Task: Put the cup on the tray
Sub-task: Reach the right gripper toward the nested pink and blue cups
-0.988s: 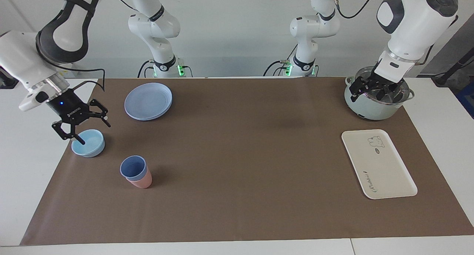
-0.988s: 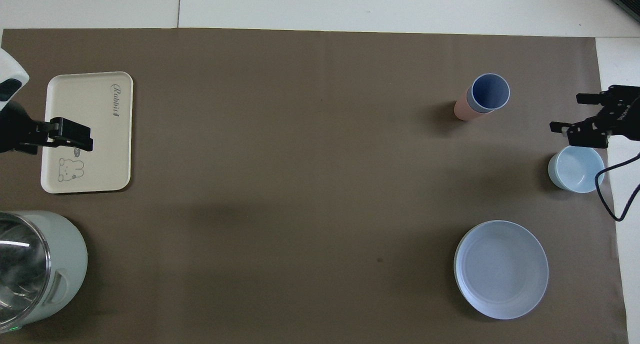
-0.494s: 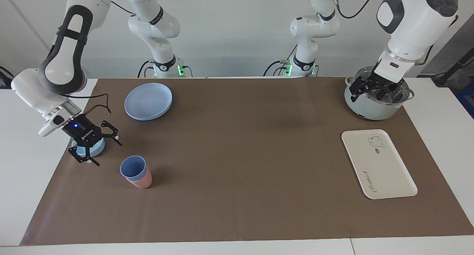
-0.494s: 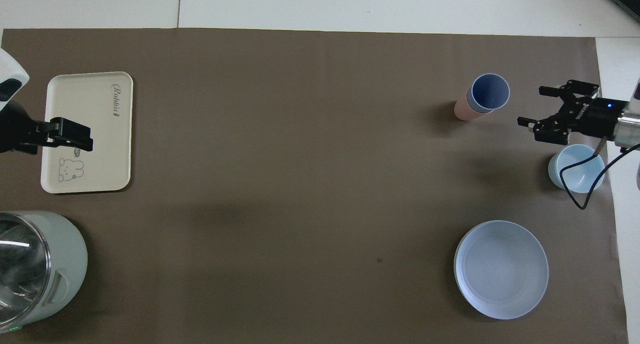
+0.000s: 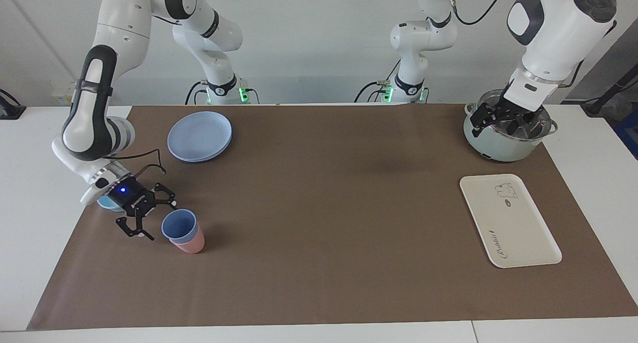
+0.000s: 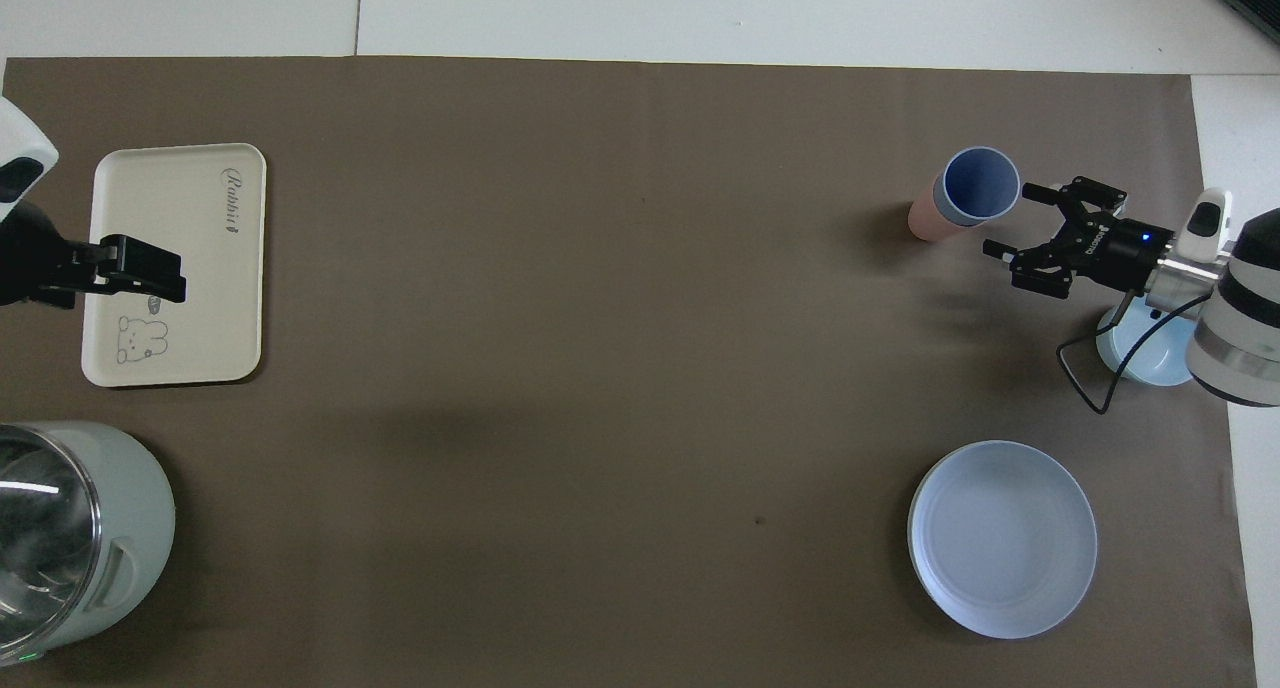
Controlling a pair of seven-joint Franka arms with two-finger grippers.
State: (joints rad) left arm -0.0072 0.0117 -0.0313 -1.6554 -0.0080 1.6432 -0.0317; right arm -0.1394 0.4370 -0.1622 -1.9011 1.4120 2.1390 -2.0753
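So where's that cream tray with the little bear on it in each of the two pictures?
Facing view: the tray lies at the right edge of the picture, below the pot.
Overhead view: the tray lies at the left edge, above the pot.
Shared landmark: the pot, which is nearer to the robots than the tray, at the left arm's end of the table.

the tray [image 5: 518, 233] carries the one word that reads clearly: cursive "rabbit" [image 6: 232, 200], running along a long edge near one corner, at the end farther from the robots. at the tray's other end sits a small bear drawing [image 5: 505, 189] with a tiny oval mark beside it, too small to read. the right gripper [image 5: 155, 217] bears white lettering on its black body, not legible.
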